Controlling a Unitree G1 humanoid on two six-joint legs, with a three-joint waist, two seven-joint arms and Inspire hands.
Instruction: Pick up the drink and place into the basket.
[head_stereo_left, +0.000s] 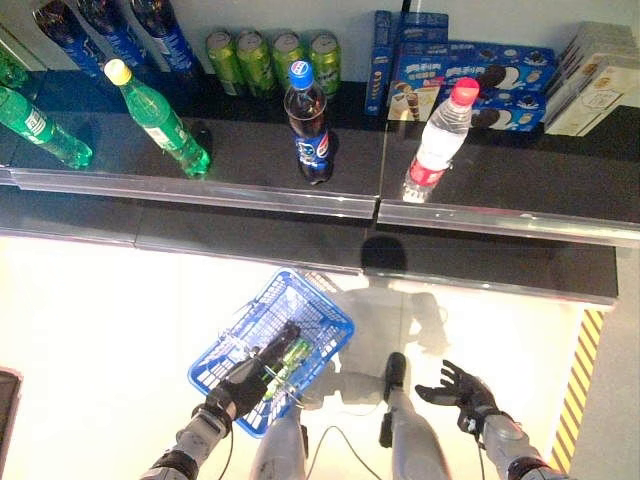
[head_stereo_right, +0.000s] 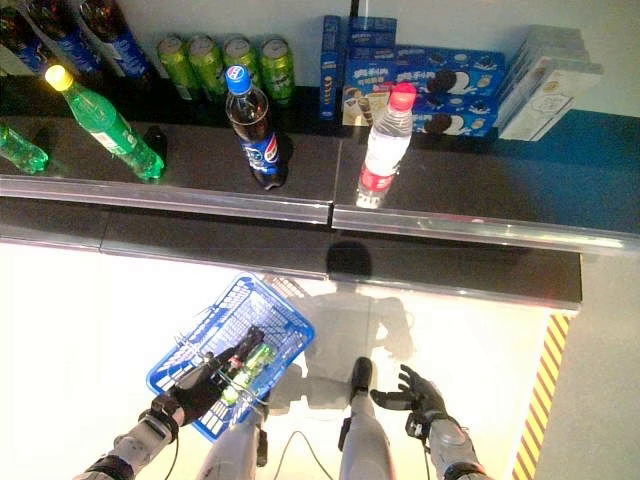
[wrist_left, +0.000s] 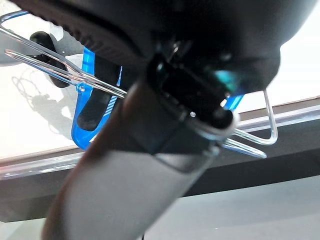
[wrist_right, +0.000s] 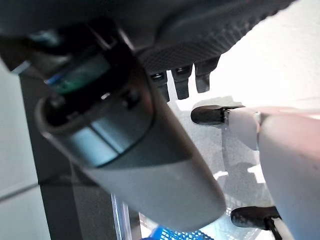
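My left hand (head_stereo_left: 243, 379) is shut on the thin wire handles of the blue basket (head_stereo_left: 322, 320), which hangs low in front of me at the left; the handles show in the left wrist view (wrist_left: 60, 70). A green drink (head_stereo_left: 284, 362) lies inside the basket. My right hand (head_stereo_left: 458, 387) is open and empty, low at the right, fingers spread. On the dark shelf (head_stereo_left: 250, 165) stand a dark cola bottle with a blue cap (head_stereo_left: 307, 122), a clear water bottle with a red cap (head_stereo_left: 438, 140) and a green bottle with a yellow cap (head_stereo_left: 158, 118).
Green cans (head_stereo_left: 272, 58) and dark blue bottles (head_stereo_left: 110, 30) stand at the back of the shelf. Blue biscuit boxes (head_stereo_left: 455, 80) and pale boxes (head_stereo_left: 600, 85) are at the back right. Another green bottle (head_stereo_left: 40, 128) stands at the far left. A yellow-black stripe (head_stereo_left: 578, 385) marks the floor at the right.
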